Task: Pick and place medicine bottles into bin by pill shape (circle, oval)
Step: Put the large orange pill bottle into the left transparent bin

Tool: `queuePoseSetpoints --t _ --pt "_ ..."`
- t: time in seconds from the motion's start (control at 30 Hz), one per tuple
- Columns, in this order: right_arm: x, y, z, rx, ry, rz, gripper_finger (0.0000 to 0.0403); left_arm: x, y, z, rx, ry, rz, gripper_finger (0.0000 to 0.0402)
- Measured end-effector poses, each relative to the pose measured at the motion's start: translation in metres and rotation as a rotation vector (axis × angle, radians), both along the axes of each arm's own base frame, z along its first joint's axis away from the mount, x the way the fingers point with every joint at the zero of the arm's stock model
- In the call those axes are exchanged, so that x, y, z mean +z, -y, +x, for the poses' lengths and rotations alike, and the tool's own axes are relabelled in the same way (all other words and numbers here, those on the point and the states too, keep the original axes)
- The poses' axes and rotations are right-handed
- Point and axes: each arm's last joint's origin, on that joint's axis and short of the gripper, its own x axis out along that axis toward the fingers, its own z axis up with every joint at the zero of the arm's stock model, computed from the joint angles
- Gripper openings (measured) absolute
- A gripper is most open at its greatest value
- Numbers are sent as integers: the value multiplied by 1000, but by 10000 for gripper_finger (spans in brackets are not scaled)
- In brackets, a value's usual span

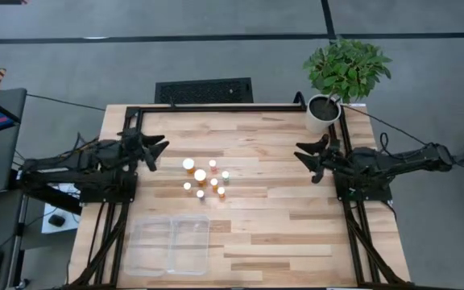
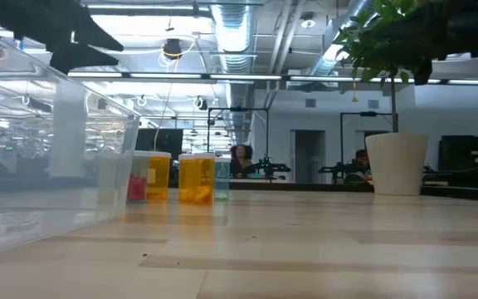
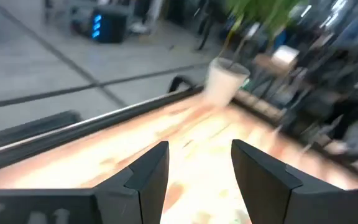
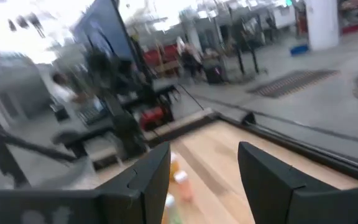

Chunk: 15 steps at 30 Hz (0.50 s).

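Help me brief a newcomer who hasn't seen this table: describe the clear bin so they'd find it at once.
Start from the wooden table with the potted plant at its far right corner. At the opposite, near-left corner lies the bin, just nearer than the cluster of medicine bottles at mid-table. It is the only see-through thing there: a shallow rectangular tray split into two compartments, far larger than any bottle.

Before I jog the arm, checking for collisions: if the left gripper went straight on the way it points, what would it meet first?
Probably nothing close: the left gripper, open and empty, points across bare table toward the potted plant, passing behind the medicine bottles.
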Motion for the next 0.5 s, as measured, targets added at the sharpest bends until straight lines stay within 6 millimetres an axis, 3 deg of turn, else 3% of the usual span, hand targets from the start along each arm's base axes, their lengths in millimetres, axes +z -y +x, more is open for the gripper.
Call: queuePoseSetpoints --t 0.27,0.5 --pt "-8 -2 25 8 -199 -23 201 18 -5 40 40 -252 31 237" --pt "-20 -5 37 73 -291 -27 213 10 -15 76 -53 -554 6 271"
